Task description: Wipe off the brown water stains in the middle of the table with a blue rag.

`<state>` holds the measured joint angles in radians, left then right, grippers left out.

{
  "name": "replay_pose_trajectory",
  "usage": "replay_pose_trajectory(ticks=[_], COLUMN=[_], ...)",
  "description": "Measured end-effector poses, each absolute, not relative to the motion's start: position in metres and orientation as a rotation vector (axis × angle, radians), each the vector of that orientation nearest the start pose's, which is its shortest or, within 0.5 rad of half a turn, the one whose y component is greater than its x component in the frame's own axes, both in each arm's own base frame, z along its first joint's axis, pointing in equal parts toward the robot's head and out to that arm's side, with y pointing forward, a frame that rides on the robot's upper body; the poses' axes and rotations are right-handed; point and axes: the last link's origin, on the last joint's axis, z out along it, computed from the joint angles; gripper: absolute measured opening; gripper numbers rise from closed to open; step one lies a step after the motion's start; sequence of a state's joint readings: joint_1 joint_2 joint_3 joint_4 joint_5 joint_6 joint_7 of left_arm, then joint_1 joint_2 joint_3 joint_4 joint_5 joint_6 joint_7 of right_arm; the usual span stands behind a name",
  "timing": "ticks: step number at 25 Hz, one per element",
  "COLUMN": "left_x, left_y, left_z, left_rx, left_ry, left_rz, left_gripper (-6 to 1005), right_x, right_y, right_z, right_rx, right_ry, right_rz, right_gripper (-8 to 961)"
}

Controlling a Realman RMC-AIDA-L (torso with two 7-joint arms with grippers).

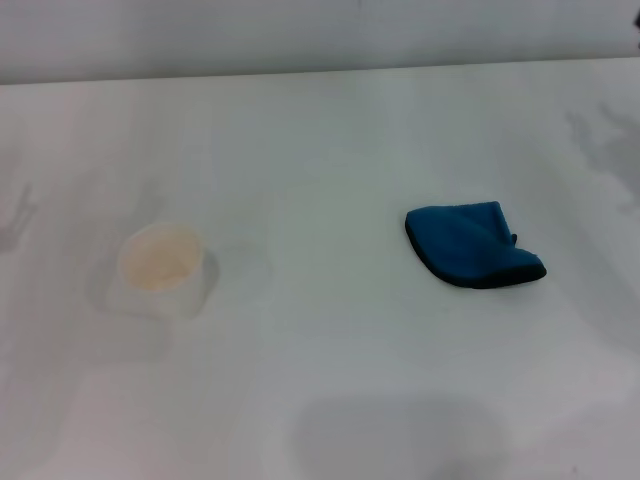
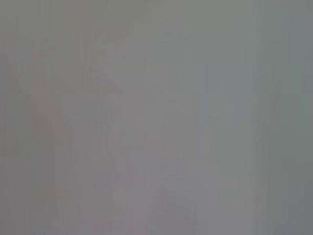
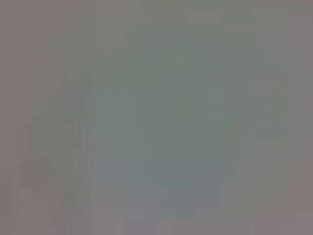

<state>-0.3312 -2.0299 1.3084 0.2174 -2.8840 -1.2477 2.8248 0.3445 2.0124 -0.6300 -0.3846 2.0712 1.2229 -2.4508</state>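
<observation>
From my head camera: table (image 1: pixel 330 150) is plain glossy white, no pattern, with faint grey shadows near the left and right edges and a soft grey patch by the near edge. Beyond the far edge, a pale grey band.

Rag (image 1: pixel 470 245), toward the right side: deep blue, solid colour, dark, almost black edging along its near border.

Cup (image 1: pixel 160 270), toward the left side: whitish, translucent-looking, with a pale tan-orange tint inside.

No brown blotch that I can make out on the white surface.

Both wrist cameras give me only flat, featureless grey.
</observation>
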Motion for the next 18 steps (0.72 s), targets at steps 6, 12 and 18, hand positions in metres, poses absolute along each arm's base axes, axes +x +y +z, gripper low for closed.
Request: replay_pose_trajectory(ticks=[6, 12, 18], left_x=[-0.353, -0.359, -0.371], left_y=[0.318, 0.316, 0.305], left_z=[0.043, 0.048, 0.051], left_rx=[-1.599, -1.547, -1.533], left_ry=[-0.418, -0.445, -0.47], left_rz=[-0.711, -0.704, -0.668], left_gripper=[879, 879, 879], right_x=[0.375, 0.392, 0.411], right_y=[0.303, 0.285, 0.273], right_z=[0.08, 0.066, 0.064], right_rx=[-1.513, -1.517, -1.476], right_ry=[0.418, 0.47, 0.561], right_rz=[0.724, 0.622, 0.552], right_gripper=[423, 423, 423])
